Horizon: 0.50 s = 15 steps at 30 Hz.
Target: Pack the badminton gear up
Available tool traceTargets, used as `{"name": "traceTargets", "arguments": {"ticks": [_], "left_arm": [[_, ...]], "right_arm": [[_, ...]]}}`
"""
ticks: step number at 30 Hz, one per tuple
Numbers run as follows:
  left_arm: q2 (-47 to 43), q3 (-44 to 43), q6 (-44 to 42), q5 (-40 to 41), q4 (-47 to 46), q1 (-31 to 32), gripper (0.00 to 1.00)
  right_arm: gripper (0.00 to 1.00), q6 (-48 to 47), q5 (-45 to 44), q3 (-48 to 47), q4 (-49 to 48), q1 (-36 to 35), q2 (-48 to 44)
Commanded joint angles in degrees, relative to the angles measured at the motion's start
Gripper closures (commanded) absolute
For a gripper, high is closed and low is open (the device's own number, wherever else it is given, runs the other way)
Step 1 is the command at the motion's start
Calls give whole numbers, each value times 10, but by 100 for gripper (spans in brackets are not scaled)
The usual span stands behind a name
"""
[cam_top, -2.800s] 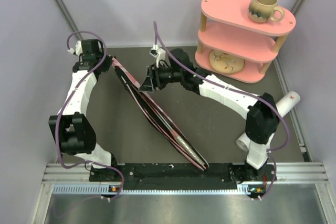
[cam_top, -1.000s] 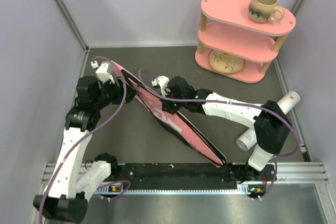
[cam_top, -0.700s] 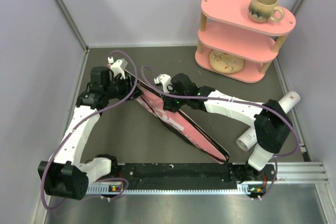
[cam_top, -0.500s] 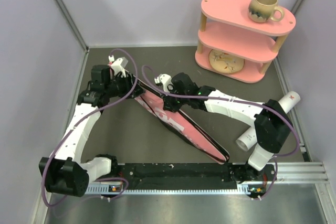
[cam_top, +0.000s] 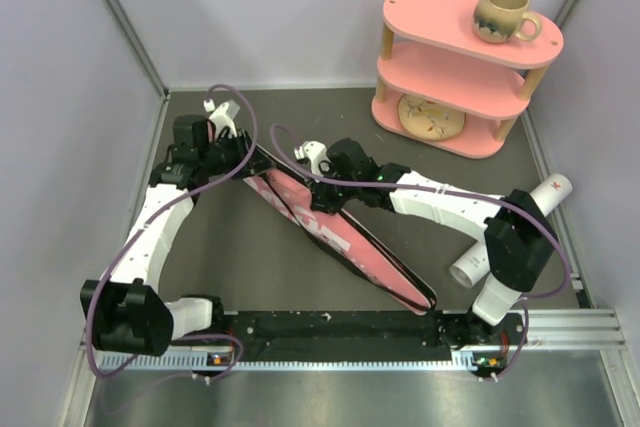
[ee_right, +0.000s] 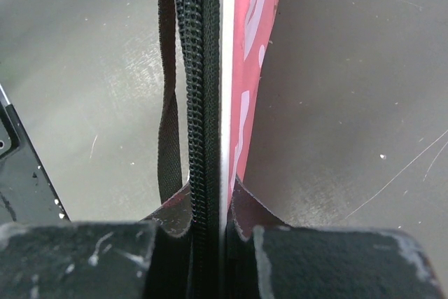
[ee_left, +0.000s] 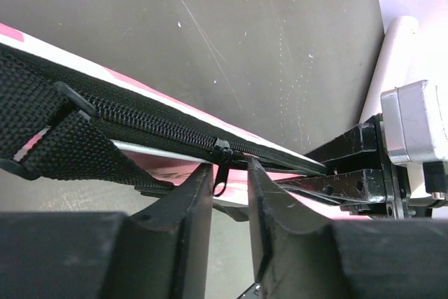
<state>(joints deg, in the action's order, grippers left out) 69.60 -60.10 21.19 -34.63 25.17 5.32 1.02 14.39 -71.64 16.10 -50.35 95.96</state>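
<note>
Pink racket-shaped bag [cam_top: 340, 237], black zipper [ee_left: 154, 120] along its edge, black webbing strap [ee_left: 70, 150]

Left arm [cam_top: 150, 232]: base at the near-left table edge, elbow folded low beside it, white forearm rising away to a black wrist at far left, turned inward toward the right. Left gripper [ee_left: 229, 169]: two black fingers [ee_left: 189, 201] narrowly parted, with a zipper pull [ee_left: 221, 173] hanging in the gap, not pinched. Right arm [cam_top: 430, 197]: base at the near-right edge, black elbow raised just above it, white forearm stretched leftward across the middle to a black wrist. Right gripper [ee_right: 210, 190]: angled toward the near side, its fingers [ee_right: 241, 209] closed tight on the zippered edge of the pink bag [ee_right: 255, 47]. The two grippers are near each other, not touching.
</note>
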Motion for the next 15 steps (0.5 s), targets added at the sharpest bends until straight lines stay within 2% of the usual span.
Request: {"name": "traceTargets", "arguments": {"ticks": [1, 8, 12, 15], "left_arm": [[10, -30, 4, -10, -28, -2, 74], [12, -35, -14, 4, -7, -1, 100], [-12, -14, -23, 3, -4, 15, 100], [-41, 19, 9, -5, -24, 59, 100]], "right_arm": [[100, -5, 22, -7, -41, 2, -23], [100, -4, 21, -10, -41, 3, -19], [100, 1, -6, -24, -42, 2, -1], [100, 9, -14, -58, -42, 2, 16]]}}
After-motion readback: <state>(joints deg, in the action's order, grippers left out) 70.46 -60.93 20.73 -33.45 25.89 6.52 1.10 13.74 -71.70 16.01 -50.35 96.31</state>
